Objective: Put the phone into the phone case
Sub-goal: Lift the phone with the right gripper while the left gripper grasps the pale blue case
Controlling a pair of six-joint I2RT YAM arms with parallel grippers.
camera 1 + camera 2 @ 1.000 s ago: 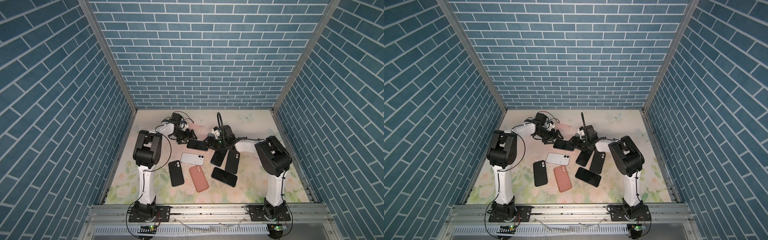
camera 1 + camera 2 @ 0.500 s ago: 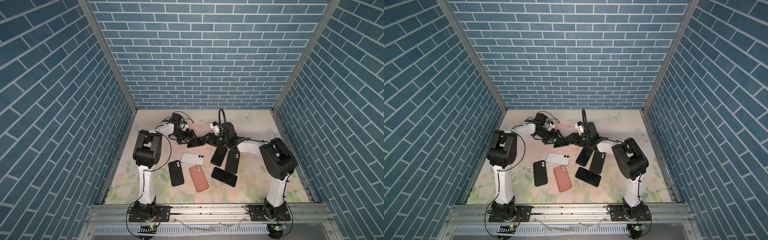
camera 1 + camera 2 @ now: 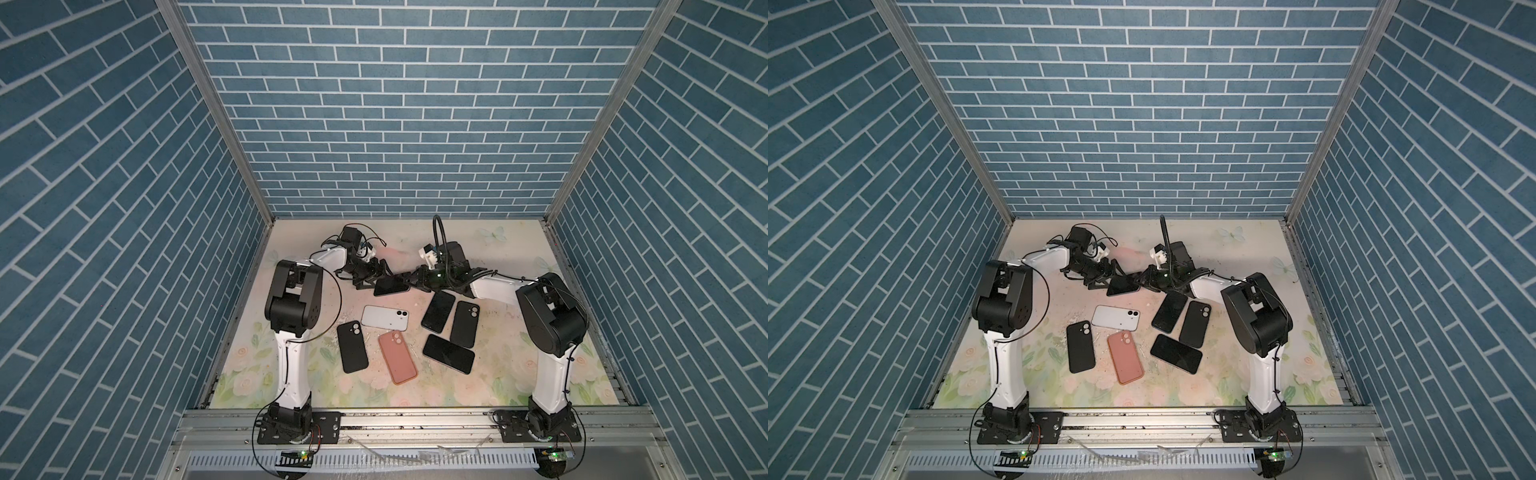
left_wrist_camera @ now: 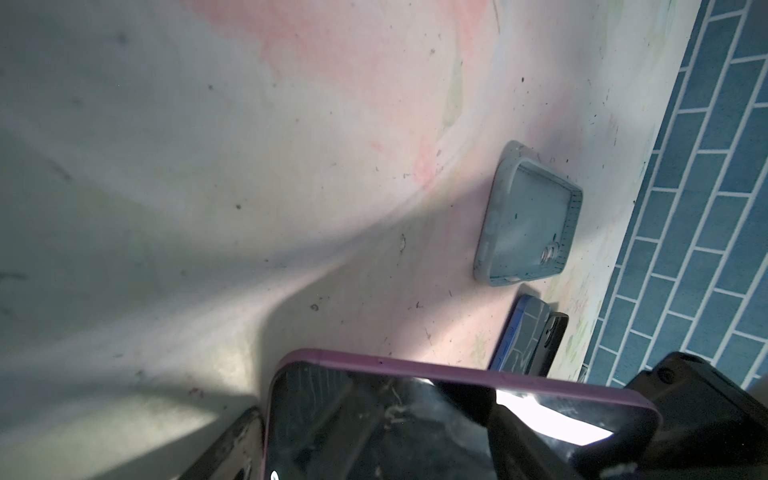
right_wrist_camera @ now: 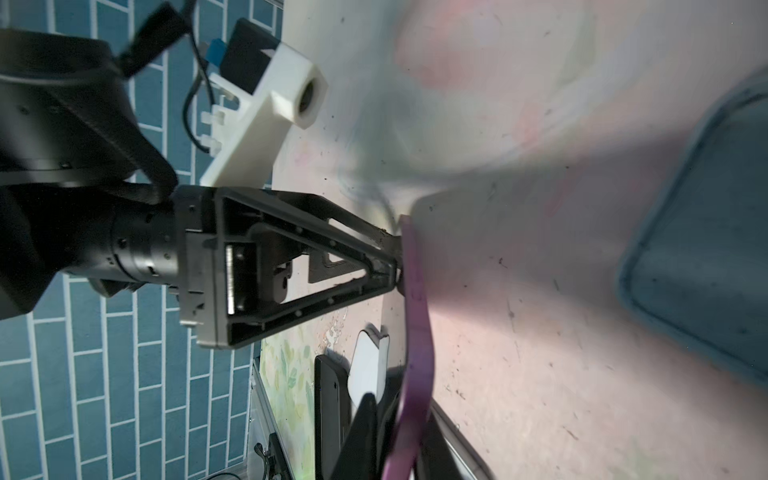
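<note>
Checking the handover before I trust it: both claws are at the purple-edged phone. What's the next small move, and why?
Probably carry the phone over the empty grey case and level it. The right claw is shut on one end; the left claw has its fingers flanking the other, grip unclear. The phone looks clear of the mat, and the case lies apart, open side up.

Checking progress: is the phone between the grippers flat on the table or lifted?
Lifted and tilted. In both top views the phone hangs between the grippers; the left wrist view shows table beneath its purple edge.
</note>
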